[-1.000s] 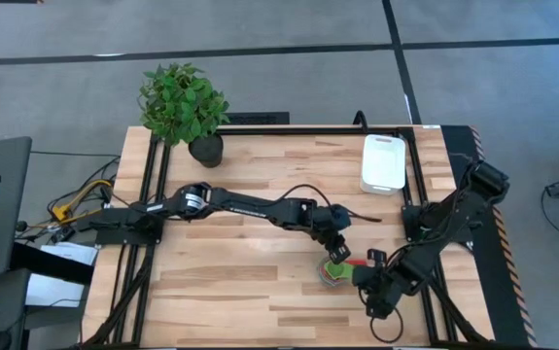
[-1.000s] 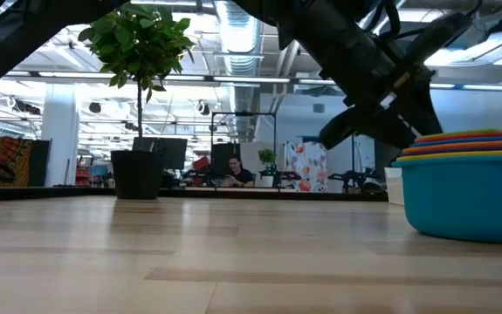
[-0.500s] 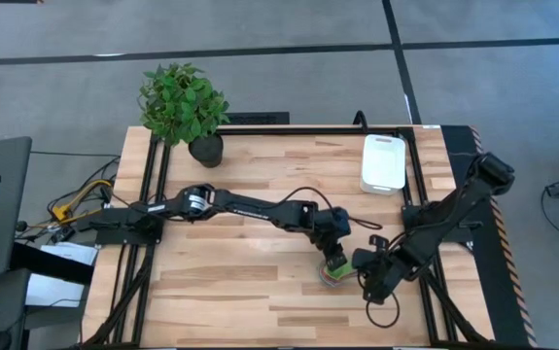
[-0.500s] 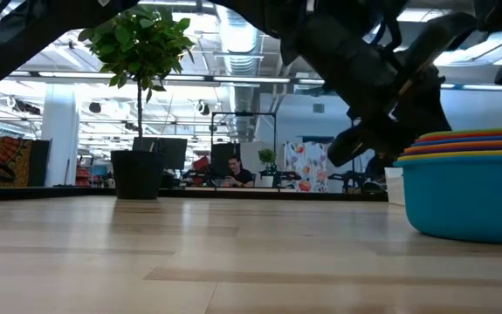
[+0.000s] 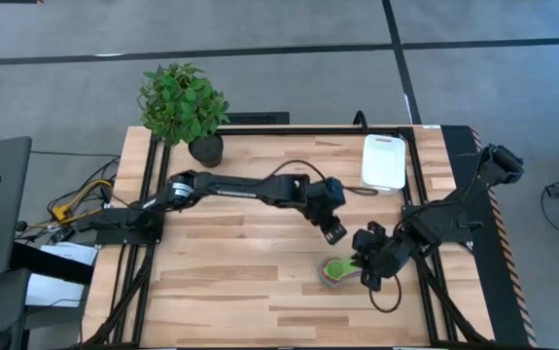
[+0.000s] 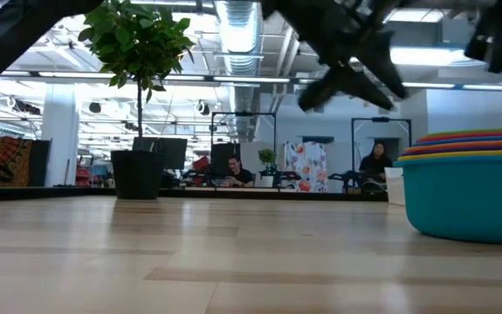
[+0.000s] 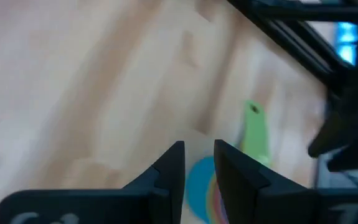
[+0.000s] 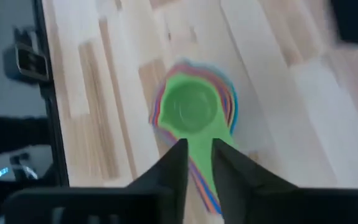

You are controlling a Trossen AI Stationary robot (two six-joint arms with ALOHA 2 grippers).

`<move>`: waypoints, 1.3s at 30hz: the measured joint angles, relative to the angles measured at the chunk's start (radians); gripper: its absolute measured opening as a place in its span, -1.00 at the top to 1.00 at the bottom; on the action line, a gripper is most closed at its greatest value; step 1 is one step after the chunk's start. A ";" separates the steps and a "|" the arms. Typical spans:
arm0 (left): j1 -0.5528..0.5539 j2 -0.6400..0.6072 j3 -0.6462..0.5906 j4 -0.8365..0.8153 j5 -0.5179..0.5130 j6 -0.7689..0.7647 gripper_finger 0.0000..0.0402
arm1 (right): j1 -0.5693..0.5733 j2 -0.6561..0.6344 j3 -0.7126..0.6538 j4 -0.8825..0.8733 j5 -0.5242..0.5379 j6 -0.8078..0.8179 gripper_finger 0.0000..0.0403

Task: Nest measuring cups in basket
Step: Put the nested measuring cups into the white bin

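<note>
The measuring cups (image 5: 336,271) stand nested in one stack on the table near its near right part, with the green cup (image 8: 190,109) on top and the teal one (image 6: 469,201) at the bottom. My right gripper (image 5: 362,263) is at the stack's handle side, with its fingers part open above the green handle. My left gripper (image 5: 334,232) hangs part open above the table, just beyond the stack's far side, and touches nothing. The white basket (image 5: 384,162) sits at the far right, apart from both grippers. My right gripper (image 8: 197,158) has nothing between its two fingers, which are well above the green cup's flat handle (image 8: 198,144) and come from the table's near right side, slanting down. The stack stands upright on the table. The fingers hide the lower handles.
A potted plant (image 5: 187,107) in a dark pot stands at the far left corner. Black frame rails (image 5: 289,129) run along the table's far and side edges. Bare wood lies left of the stack. People sit in the room beyond the table.
My left gripper has risen off the stack and drawn back toward the far edge, leaving the green cup on top. My right gripper has risen above the handle and opened part way. The stack has stayed in place.
</note>
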 joint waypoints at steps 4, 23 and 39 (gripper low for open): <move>0.005 -0.066 0.001 -0.111 -0.149 0.081 0.64 | -0.025 0.013 0.000 0.077 0.009 -0.087 0.24; 0.108 -0.177 -0.065 -0.393 -0.182 0.399 0.64 | -0.156 0.292 0.246 -0.106 -0.032 -0.058 -0.27; 0.132 -0.553 -0.717 -0.015 -0.071 0.338 0.64 | -0.456 0.282 0.246 -0.115 -0.486 -0.468 -0.27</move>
